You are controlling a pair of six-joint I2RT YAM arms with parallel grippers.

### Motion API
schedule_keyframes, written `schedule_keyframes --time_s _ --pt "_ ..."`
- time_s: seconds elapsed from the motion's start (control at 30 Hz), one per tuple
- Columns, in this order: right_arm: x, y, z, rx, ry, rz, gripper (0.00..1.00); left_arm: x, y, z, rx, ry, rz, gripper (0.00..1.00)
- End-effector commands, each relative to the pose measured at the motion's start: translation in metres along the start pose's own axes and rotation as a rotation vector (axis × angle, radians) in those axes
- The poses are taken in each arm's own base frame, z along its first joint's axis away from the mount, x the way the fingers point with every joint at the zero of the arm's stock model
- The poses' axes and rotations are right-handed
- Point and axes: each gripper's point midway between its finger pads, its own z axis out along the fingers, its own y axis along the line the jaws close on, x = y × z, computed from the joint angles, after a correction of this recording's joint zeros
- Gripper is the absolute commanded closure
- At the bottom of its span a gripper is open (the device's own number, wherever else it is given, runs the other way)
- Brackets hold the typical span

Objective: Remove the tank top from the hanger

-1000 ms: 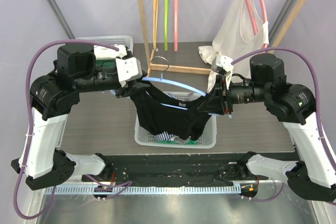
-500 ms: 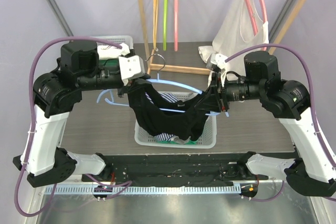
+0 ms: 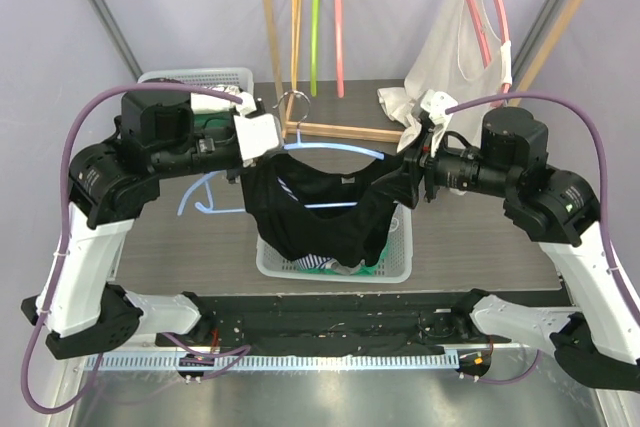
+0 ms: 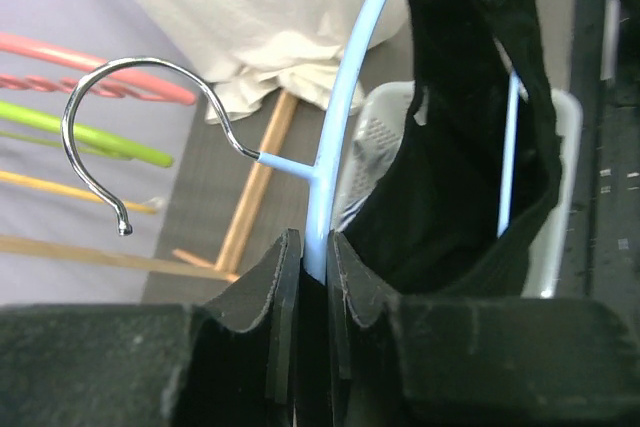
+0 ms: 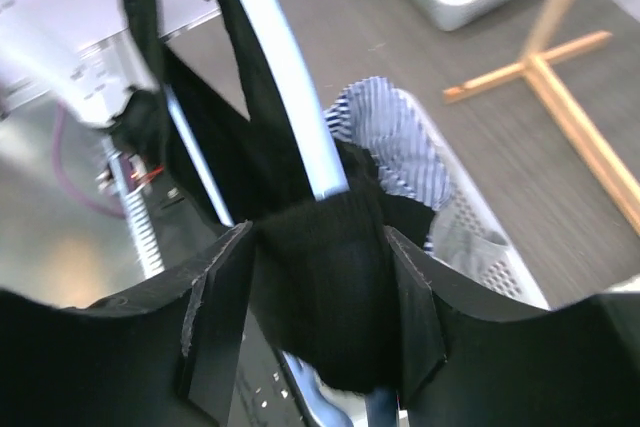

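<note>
Tank top point(image 3: 320, 217) stretched for stripping: hanger point(image 4: 322, 207) clamped in left gripper point(image 4: 312, 247); right gripper point(image 5: 315, 237) parted around it, hold unclear.

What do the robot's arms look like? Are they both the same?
Pretty much twins! The left arm and right arm each have smooth white shells, chunky black joints and a looping purple cable. Each end effector is black, with two flat fingers.
</note>
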Motion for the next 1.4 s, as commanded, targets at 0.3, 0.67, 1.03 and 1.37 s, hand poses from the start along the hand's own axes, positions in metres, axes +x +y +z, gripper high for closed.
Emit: schedule_keyframes --time_s 0.3,0.67,1.03,1.37 --pt "-0.048 -0.051 -0.054 0.431 -0.352 0.102 0.44 -0.021 0.085 -0.024 -0.481 0.088 0.460 1.00" --pt "-0.042 -0.055 -0.037 0.411 -0.338 0.143 0.47 -0.014 0.091 -0.026 -0.561 0.153 0.634 1.00" --pt "-0.010 -0.076 -0.020 0.500 -0.378 0.431 0.50 -0.020 0.093 -0.030 -0.597 0.163 0.716 1.00" --pt "-0.028 -0.071 -0.007 0.402 -0.512 0.496 0.58 -0.011 0.090 -0.029 -0.591 0.179 0.704 1.00"
